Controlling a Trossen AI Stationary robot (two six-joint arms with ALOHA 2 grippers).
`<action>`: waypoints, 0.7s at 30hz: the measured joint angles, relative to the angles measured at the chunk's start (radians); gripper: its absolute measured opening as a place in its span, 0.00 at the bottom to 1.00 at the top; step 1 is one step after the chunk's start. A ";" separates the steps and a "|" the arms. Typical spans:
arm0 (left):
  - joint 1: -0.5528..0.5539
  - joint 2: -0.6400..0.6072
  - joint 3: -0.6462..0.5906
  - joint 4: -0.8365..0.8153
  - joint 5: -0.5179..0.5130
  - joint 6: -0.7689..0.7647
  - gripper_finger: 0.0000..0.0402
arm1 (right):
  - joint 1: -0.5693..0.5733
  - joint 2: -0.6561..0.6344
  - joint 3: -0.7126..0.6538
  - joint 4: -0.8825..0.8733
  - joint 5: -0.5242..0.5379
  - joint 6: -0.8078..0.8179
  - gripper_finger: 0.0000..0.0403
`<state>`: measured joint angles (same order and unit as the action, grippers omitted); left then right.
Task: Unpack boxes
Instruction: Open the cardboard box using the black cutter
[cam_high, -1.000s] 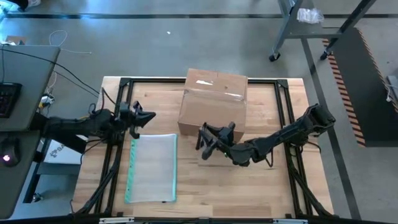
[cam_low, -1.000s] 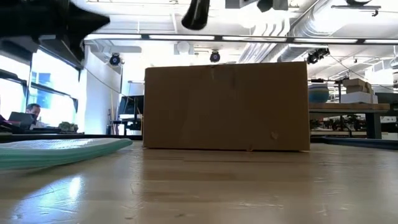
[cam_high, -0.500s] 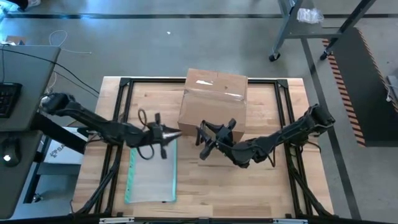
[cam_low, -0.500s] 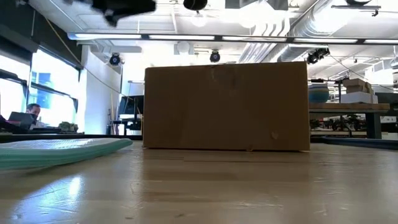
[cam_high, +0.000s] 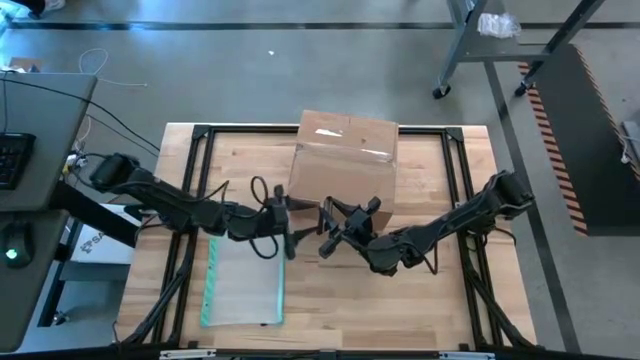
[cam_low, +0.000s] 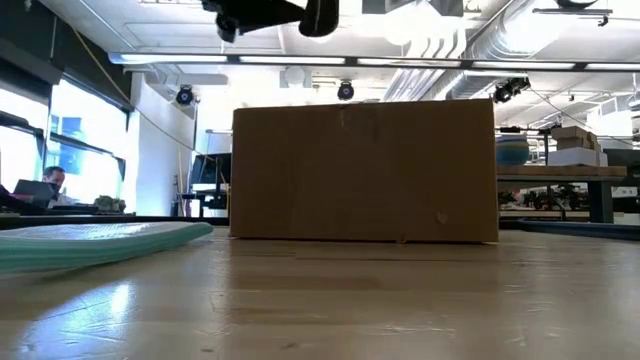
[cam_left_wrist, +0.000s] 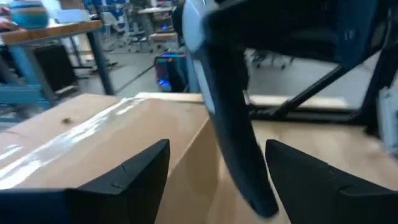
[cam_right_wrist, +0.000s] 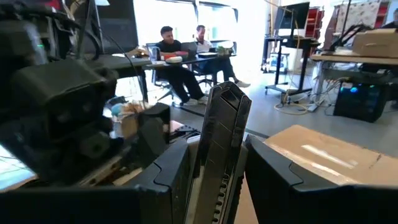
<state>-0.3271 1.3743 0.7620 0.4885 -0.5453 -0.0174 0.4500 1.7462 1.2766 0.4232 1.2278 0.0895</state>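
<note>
We see a wooden counter (cam_high: 420, 300) with pale planks and a black metal frame. On it, at the far middle, sits the brown cardboard box (cam_high: 340, 165). It is shut, with shiny clear tape along its top seam, so what is inside is hidden. A flat clear pouch (cam_high: 245, 270) with a teal edge lies near the left front, apart from the box. The left tool (cam_high: 288, 215) hangs wide open just by the box's front left corner. The right tool (cam_high: 345, 222) holds a dark flat stick (cam_right_wrist: 221, 143) between its narrow fingers, near the box's front. The counter's front right is bare wood.
</note>
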 joint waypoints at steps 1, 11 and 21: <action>0.002 0.010 0.000 0.010 0.025 -0.007 0.62 | 0.000 0.004 0.000 0.000 0.000 0.000 0.28; 0.006 0.076 -0.001 0.049 0.057 -0.061 0.62 | 0.001 0.012 0.000 0.015 0.022 0.007 0.28; -0.001 0.154 -0.002 0.092 -0.055 -0.060 0.62 | 0.001 0.012 0.000 0.037 0.028 -0.002 0.28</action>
<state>-0.3282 1.5285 0.7601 0.5802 -0.6002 -0.0773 0.4507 1.7580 1.2766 0.4606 1.2555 0.0875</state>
